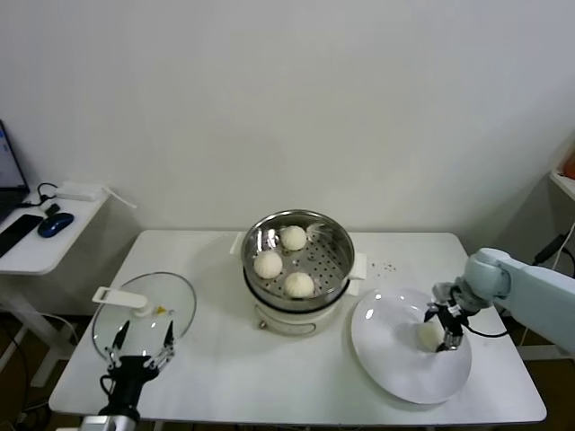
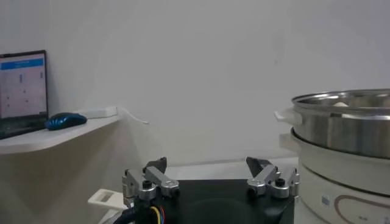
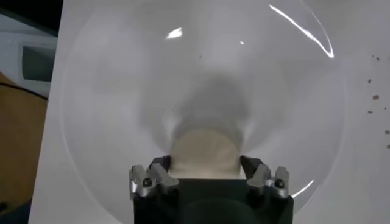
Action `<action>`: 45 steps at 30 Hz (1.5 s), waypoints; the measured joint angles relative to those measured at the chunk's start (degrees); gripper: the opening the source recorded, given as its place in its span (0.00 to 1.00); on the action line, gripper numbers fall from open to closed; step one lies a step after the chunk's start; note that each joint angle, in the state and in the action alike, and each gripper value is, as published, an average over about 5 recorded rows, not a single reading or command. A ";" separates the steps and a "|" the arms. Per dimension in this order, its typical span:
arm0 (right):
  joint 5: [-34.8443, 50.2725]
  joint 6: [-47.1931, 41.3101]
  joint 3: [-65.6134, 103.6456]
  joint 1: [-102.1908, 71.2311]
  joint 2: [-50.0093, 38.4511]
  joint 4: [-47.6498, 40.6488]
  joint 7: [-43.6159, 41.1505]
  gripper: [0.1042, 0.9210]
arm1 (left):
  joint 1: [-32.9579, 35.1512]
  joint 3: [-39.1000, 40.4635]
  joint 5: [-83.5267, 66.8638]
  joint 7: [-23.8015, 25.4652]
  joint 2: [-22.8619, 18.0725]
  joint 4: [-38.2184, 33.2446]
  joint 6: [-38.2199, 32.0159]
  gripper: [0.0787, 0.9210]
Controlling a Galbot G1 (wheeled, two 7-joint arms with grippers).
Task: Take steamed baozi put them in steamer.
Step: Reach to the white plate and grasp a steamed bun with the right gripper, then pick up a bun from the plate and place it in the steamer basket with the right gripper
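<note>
The shiny steel steamer (image 1: 338, 241) stands on its white cooker base at the table's middle and holds three cream-white baozi (image 1: 293, 237), (image 1: 268, 264), (image 1: 299, 284). A fourth baozi (image 1: 429, 336) lies on the white plate (image 1: 386, 346) at the right. My right gripper (image 1: 446, 328) is down on the plate, open, with its fingers on either side of this baozi (image 3: 203, 149). In the right wrist view the gripper (image 3: 205, 163) straddles the bun. My left gripper (image 1: 142, 346) is open and empty at the front left, near the glass lid; it also shows in the left wrist view (image 2: 207, 165).
The round glass lid (image 1: 148, 310) with its white handle lies flat at the table's left. A side desk (image 1: 36, 242) with a mouse and laptop stands farther left. The steamer wall (image 2: 344, 125) rises to the left gripper's side. Small crumbs (image 1: 388, 266) lie behind the plate.
</note>
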 measured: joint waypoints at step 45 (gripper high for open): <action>28.90 -2.73 -28.44 42.16 9.72 4.04 -0.65 0.73 | -0.76 1.03 0.46 0.01 -0.12 -0.71 -0.36 0.88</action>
